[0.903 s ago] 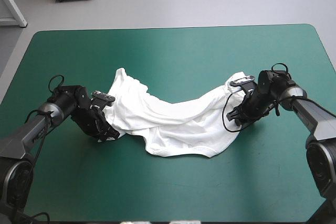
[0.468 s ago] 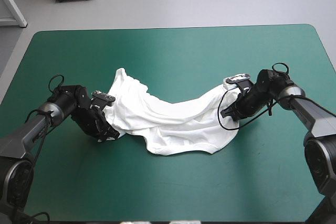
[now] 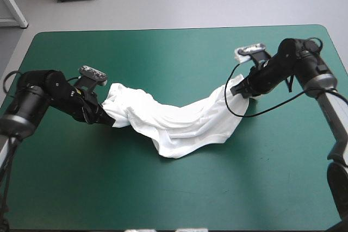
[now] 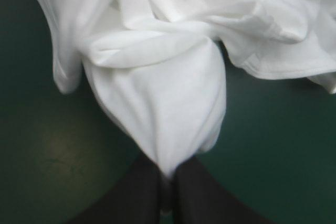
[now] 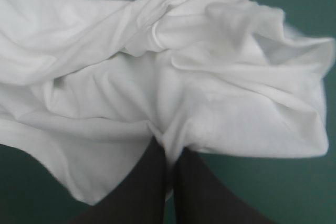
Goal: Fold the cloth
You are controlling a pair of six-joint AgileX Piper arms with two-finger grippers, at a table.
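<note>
White T-shirt [image 3: 179,126]: left claw [image 3: 106,122], right claw [image 3: 238,92] tight.

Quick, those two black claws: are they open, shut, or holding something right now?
Left gripper: shut on the T-shirt, pinching one bunched end.
Right gripper: shut on the T-shirt, pinching the opposite end.

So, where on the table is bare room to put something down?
Bare cover runs wide between the T-shirt and the near edge, and between it and the far edge. The middle band is crowded: the T-shirt stretches between the left fingers and right fingers.
</note>
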